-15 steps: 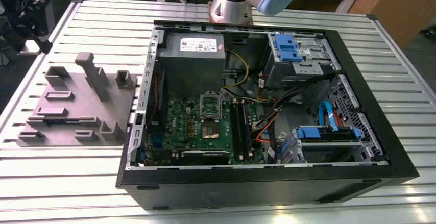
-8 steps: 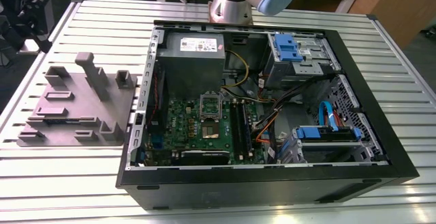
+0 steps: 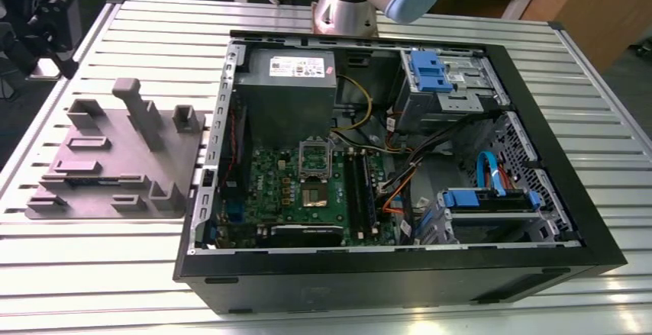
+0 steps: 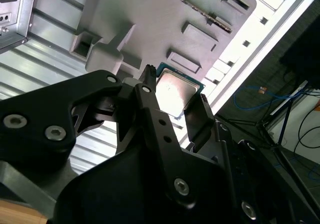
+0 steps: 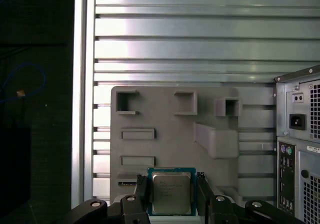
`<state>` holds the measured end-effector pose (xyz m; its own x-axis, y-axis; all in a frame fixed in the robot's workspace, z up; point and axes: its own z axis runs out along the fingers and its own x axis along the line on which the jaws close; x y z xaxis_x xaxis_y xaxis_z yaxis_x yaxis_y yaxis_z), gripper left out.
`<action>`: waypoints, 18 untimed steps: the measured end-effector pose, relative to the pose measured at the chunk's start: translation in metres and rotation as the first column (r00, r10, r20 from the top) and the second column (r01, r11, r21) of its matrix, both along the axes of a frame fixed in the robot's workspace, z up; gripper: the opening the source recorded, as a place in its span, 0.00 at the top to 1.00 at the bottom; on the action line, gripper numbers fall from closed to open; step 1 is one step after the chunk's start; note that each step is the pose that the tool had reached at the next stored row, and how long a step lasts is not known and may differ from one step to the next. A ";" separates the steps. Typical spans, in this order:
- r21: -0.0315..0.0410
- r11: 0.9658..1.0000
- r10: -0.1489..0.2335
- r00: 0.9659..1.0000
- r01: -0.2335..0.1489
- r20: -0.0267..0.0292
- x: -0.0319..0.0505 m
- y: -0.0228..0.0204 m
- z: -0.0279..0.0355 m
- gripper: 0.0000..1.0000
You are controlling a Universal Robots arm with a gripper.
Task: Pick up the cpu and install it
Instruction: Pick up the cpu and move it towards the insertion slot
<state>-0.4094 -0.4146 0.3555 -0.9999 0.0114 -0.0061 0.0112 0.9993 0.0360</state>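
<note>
The cpu [image 5: 171, 195] is a small square chip with a silver-grey top and a green edge. My gripper [image 5: 171, 178] is shut on it, one black finger [image 5: 142, 184] against each side. In both wrist views the chip hangs high above the grey plastic tray [image 5: 170, 144], looking large against it. From the second wrist view the cpu [image 4: 176, 94] sits tilted between the fingers [image 4: 148, 86] of the gripper [image 4: 175, 86], with the tray [image 4: 150, 18] far below. In the exterior view the tray [image 3: 112, 159] lies on the slatted table at the exterior view's left, beside the open computer case [image 3: 408, 167].
The motherboard [image 3: 305, 190] lies inside the case, with a grey power-supply box [image 3: 290, 83], black memory sticks [image 3: 359, 186], cables and blue drive bays [image 3: 489, 198] around it. The arm's base [image 3: 346, 7] stands behind the case. The case's rear panel [image 5: 300, 144] borders the tray.
</note>
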 end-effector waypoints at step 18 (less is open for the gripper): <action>0.000 1.000 0.000 1.000 0.000 0.000 0.0076 0.0000 -0.0001 0.53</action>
<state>-0.4018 -0.4146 0.3554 -0.9999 0.0114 -0.0062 0.0111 0.9993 0.0361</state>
